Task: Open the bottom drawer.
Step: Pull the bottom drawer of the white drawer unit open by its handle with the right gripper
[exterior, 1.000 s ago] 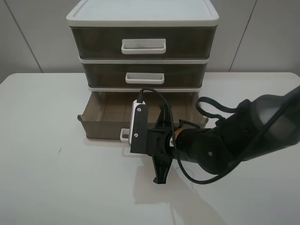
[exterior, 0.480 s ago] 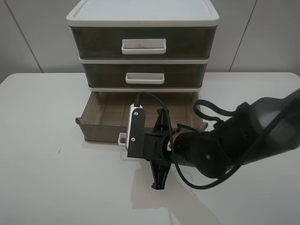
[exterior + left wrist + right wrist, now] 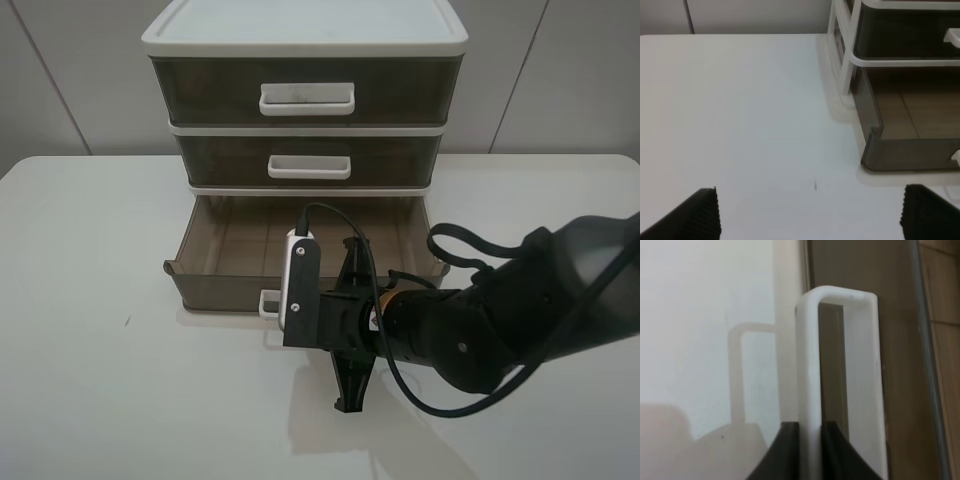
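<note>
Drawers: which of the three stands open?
The bottom drawer: it juts forward, the right gripper shut on its handle; the middle drawer and top drawer sit closed.

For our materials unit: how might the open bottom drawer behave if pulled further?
Probably light: the bottom drawer looks empty, with thin translucent walls. Already well out, it might tip or come free. The slim white handle, pinched by the right gripper, may flex slightly.
</note>
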`<move>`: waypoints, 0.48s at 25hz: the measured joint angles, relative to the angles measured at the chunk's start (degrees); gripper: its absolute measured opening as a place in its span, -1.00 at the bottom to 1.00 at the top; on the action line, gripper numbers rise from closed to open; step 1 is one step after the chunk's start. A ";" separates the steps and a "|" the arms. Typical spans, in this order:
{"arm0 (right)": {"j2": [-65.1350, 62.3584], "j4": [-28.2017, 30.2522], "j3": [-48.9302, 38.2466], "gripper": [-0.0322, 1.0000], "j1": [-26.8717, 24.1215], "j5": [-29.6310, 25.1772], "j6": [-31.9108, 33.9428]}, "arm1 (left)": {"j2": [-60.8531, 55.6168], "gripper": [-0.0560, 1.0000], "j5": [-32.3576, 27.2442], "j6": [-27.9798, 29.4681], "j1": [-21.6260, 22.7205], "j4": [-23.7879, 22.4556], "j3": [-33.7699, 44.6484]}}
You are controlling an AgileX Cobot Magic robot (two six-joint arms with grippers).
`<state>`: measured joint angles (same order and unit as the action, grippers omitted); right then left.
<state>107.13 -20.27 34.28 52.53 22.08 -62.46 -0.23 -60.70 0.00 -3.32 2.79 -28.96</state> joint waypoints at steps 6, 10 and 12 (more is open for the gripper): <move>-0.06 0.00 0.00 -0.75 0.00 -0.04 0.00 | 0.00 0.52 0.00 0.00 0.00 0.00 0.00; -0.17 0.00 -0.02 -0.39 0.12 -0.86 0.00 | 0.00 0.52 0.00 0.00 0.00 0.00 0.00; -0.17 0.13 -0.30 -0.07 0.51 -1.39 0.00 | 0.00 0.52 0.00 0.00 0.00 0.00 0.00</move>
<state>106.96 -20.14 33.97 53.04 20.69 -62.46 -0.23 -60.70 0.00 -3.32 2.79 -28.96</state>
